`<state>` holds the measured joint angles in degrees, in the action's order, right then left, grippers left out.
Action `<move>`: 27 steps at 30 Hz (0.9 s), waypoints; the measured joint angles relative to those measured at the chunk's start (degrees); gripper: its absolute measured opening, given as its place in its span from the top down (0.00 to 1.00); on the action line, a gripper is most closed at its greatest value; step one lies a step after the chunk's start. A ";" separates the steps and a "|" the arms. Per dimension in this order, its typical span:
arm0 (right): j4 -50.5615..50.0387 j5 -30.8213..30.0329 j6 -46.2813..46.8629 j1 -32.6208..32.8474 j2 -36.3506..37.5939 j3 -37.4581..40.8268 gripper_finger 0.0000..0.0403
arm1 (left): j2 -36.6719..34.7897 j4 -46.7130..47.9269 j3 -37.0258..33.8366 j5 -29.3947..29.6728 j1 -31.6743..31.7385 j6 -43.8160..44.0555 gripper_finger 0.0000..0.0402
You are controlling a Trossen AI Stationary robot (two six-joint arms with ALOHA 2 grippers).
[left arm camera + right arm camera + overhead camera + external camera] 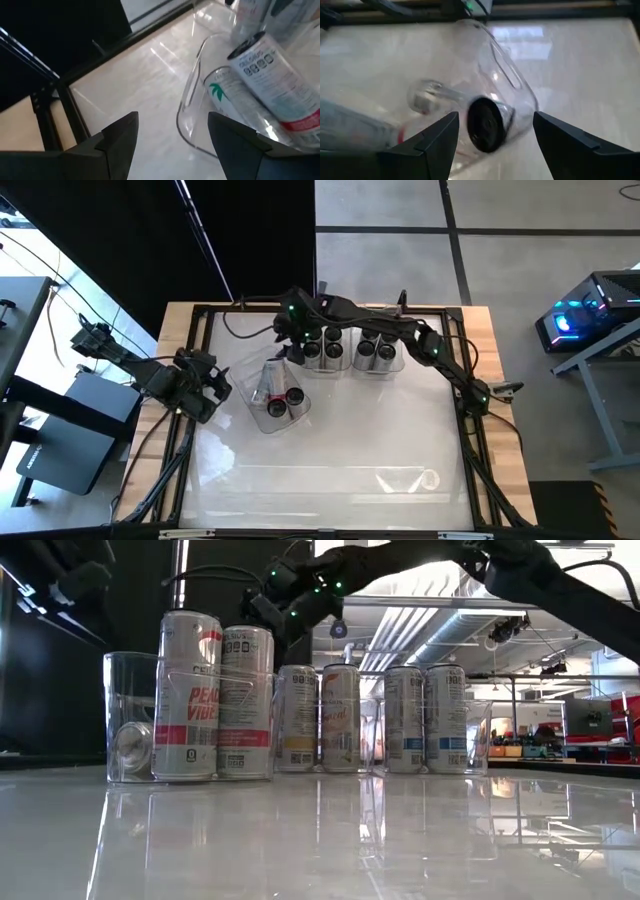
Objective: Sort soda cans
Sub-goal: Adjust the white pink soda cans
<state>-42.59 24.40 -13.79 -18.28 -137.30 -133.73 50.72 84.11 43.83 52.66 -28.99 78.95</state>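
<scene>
From above, the soda cans stand in three clear bins, mostly dark tops showing. Level with the table, their printed silver sides appear, one can lying flat. Left gripper and right gripper both gape, holding nothing.

The right pincer is reaching to upper centre, fingers spread; the left pincer is hovering mid-left, fingers apart.

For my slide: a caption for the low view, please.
Soda cans standing in clear bins on the table, right gripper above them.
</scene>
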 joint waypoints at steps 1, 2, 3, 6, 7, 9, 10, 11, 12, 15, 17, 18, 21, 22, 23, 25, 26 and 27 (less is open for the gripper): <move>0.64 1.21 -0.01 -0.12 -0.32 0.00 0.37 | 0.00 0.02 0.00 0.59 0.00 -0.01 0.42; 1.51 2.06 -0.02 -0.12 -0.56 -0.01 0.37 | 0.00 0.08 0.00 1.35 0.00 -0.02 0.42; 1.95 2.46 -0.04 -0.09 -0.66 -0.02 0.37 | 0.00 0.06 0.00 2.24 0.00 -0.10 0.42; 3.37 2.56 -0.31 0.19 -1.42 -0.02 0.37 | 0.00 0.07 0.00 4.07 0.00 -0.64 0.42; 3.74 2.56 -0.17 0.30 -1.58 -0.02 0.37 | 0.00 0.07 0.02 4.58 0.00 -0.64 0.42; 4.18 2.56 -0.06 0.30 -1.82 0.00 0.37 | 0.00 0.07 0.02 5.15 0.02 -0.64 0.42; 4.78 2.71 -0.13 0.30 -2.15 -0.04 0.37 | 0.00 0.07 0.01 5.27 0.04 -0.68 0.42; 4.76 3.08 -0.05 0.30 -2.28 -0.09 0.37 | 0.00 0.03 0.02 5.40 0.04 -0.72 0.42; 3.99 3.35 0.05 0.30 -2.60 -0.08 0.37 | 0.00 0.03 0.02 5.44 0.04 -0.65 0.42; 2.44 4.18 -0.30 0.50 -3.82 0.05 0.37 | 0.02 -0.02 0.02 5.60 0.04 -0.60 0.42; 1.52 4.06 -1.42 0.68 -3.68 0.05 0.37 | 0.00 -0.08 0.02 5.76 0.04 -0.60 0.42; 1.11 4.09 -1.62 0.81 -3.49 0.02 0.37 | 0.01 -0.13 0.02 5.77 0.04 -0.60 0.42; 0.80 4.13 -1.59 1.09 -3.57 -0.01 0.37 | 0.00 -0.35 0.02 5.88 0.04 -0.58 0.42; 0.39 4.32 -1.71 1.18 -3.62 0.00 0.37 | 0.00 -0.40 0.02 5.89 0.04 -0.58 0.42; -0.09 4.67 -1.75 1.25 -3.62 0.00 0.37 | 0.00 -0.40 0.02 5.88 0.04 -0.58 0.42; -1.06 5.86 -2.08 1.35 -3.62 0.00 0.37 | 0.00 -0.40 0.02 5.89 0.04 -0.58 0.42; -1.83 6.26 -2.39 1.47 -3.62 0.00 0.37 | 0.00 -0.41 0.02 5.88 0.04 -0.58 0.42; -2.24 6.18 -2.79 1.60 -3.62 0.00 0.37 | 0.00 -0.41 0.02 5.89 0.04 -0.57 0.42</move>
<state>-44.83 30.58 -16.58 -16.68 -140.92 -133.73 50.72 83.70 43.86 58.54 -28.95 78.38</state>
